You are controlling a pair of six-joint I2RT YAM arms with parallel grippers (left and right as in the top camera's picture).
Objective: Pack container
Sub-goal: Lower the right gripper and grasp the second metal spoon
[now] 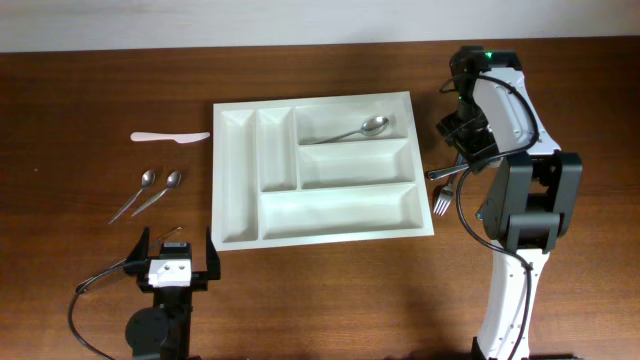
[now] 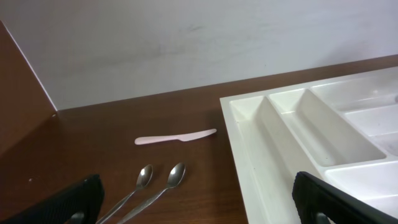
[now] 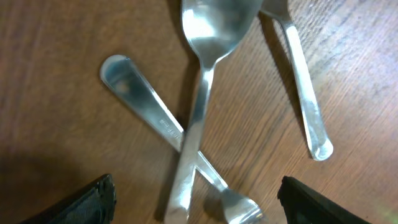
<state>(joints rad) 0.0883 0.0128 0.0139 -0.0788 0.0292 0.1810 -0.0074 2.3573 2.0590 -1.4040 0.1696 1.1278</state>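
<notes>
The white five-compartment container (image 1: 217, 175) lies mid-table and holds one spoon (image 1: 350, 131) in its top long compartment. Its left rim shows in the left wrist view (image 2: 241, 149). My right gripper (image 1: 458, 150) hovers open just right of the container, over a small pile of cutlery. In the right wrist view a spoon (image 3: 205, 50) lies across a fork (image 3: 149, 115), with a third handle (image 3: 305, 93) beside them, between my open fingers (image 3: 199, 205). The fork's tines show overhead (image 1: 441, 203). My left gripper (image 1: 178, 255) is open and empty at the front left (image 2: 199, 208).
A pale plastic knife (image 1: 170, 136) (image 2: 176, 137) lies left of the container. Two small spoons (image 1: 150, 190) lie side by side below it, seen in the left wrist view as a left one (image 2: 144, 177) and a right one (image 2: 176, 175). A wall runs behind the table.
</notes>
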